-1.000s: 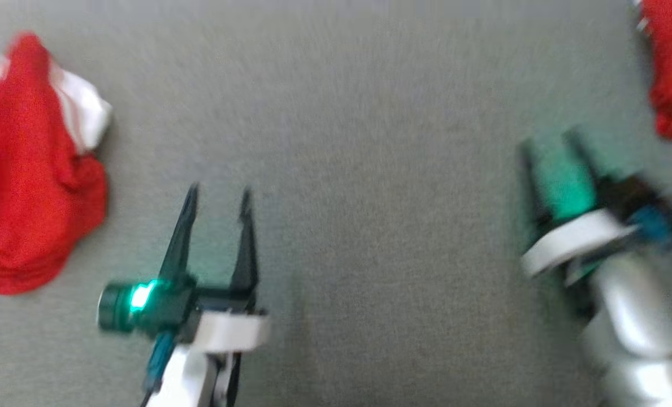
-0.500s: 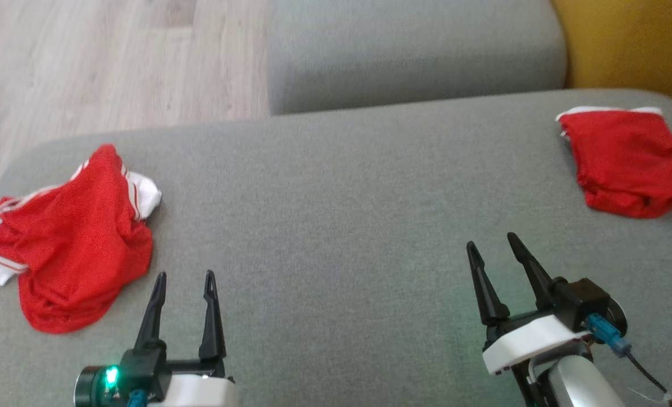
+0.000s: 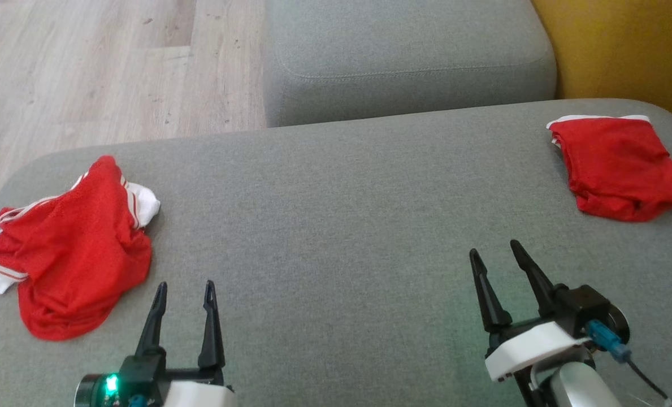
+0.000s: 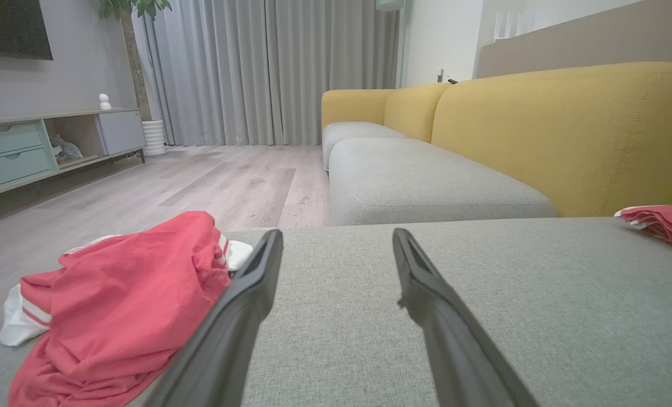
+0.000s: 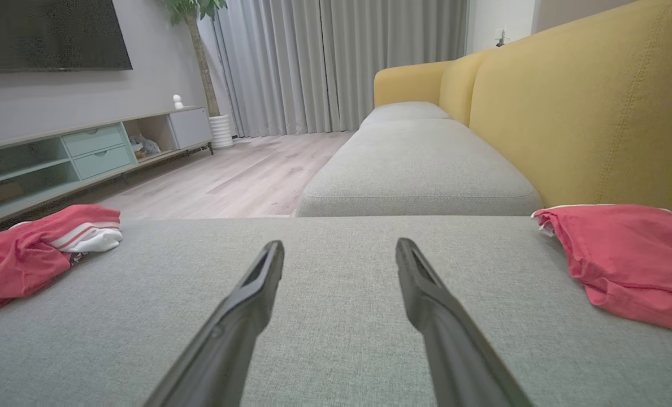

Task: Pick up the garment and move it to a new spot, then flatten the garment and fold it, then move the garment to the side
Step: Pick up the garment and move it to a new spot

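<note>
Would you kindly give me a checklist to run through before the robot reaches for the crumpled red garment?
1. Left gripper open, holding nothing: ok.
2. Right gripper open, holding nothing: ok.
3. Crumpled garment in plain sight, left of the left gripper: ok.
4. Nothing lying on it: ok.
5. Folded garment apart, far right on the cushion: ok.
6. Crumpled garment's hems inside the heap: cannot tell.

Living room, grey pleated curtains [image 4: 268, 68] far
Right, grey fabric sofa seats [image 3: 403, 51] and yellow padded backrest [image 4: 567, 130]; left, pale wood-plank floor [image 3: 87, 68].
</note>
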`<state>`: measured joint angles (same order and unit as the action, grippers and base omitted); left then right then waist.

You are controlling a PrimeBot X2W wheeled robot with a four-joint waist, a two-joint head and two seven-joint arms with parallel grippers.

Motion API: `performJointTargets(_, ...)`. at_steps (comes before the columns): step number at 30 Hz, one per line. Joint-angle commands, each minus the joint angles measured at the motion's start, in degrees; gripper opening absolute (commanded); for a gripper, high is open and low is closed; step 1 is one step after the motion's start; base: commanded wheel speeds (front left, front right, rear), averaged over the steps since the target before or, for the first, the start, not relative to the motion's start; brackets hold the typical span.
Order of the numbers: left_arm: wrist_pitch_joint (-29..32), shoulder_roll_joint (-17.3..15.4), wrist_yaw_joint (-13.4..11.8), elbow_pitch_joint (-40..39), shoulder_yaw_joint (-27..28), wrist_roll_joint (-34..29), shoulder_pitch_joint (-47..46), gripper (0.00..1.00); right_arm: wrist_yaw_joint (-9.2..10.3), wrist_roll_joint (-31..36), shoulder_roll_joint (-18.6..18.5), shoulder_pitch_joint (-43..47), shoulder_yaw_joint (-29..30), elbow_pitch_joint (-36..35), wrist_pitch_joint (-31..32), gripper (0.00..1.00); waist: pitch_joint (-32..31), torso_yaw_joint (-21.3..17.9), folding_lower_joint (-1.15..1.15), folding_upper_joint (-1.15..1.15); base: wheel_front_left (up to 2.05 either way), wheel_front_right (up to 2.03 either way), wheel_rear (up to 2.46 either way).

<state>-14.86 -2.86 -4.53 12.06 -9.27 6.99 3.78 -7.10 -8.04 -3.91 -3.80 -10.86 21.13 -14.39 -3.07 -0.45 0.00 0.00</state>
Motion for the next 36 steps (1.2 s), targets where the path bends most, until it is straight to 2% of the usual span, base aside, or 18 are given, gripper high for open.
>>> performJointTargets(1, -0.14, -0.02, 0.02, -1.56, 2.01, -0.56, -2.26, 1.00, -0.39, 0.59, 0.52, -1.26, -1.23, -1.48, -0.61, 1.00, 0.06, 0.07, 0.00, 0.00, 0.00, 0.00, 0.00)
performJointTargets(7, -0.14, -0.02, 0.25, -1.29, 2.01, -0.99, -2.64, 1.00, -0.39, 0.61, 0.61, -1.06, -0.05, -1.26, -0.61, 1.00, 0.15, 1.30, 0.00, 0.00, 0.00, 0.00, 0.00)
performJointTargets(14, -0.14, -0.02, 0.03, -0.85, 1.64, -1.35, -2.96, 1.00, -0.39, 0.13, 0.76, 0.07, 1.13, -1.19, -0.61, 1.00, -0.07, 6.51, 0.00, 0.00, 0.00, 0.00, 0.00)
performJointTargets(24, -0.14, -0.03, -0.11, -1.87, 5.32, -2.23, -1.41, 1.00, -0.39, -0.21, 0.95, 0.09, -0.02, -1.60, -0.61, 1.00, 0.60, 20.85, 0.00, 0.00, 0.00, 0.00, 0.00)
performJointTargets(28, -0.14, -0.20, 0.08, -3.18, 7.75, -2.40, -1.87, 1.00, -0.39, 0.13, 0.98, 0.00, 0.05, -2.00, -0.61, 1.00, 1.88, 25.04, 0.00, 0.00, 0.00, 0.00, 0.00)
performJointTargets(32, -0.14, -0.55, 0.78, -4.68, 9.96, -2.42, -5.64, 1.00, -0.39, 1.06, -0.64, -1.34, -0.01, -2.79, -0.61, 1.00, 6.47, 26.40, 0.00, 0.00, 0.00, 0.00, 0.00)
performJointTargets(36, -0.14, -0.91, 2.10, -5.19, 10.68, -2.94, -14.09, 1.00, -0.39, 2.30, -4.73, -4.30, 0.12, -4.30, -0.61, 1.00, 14.19, 25.59, 0.00, 0.00, 0.00, 0.00, 0.00)
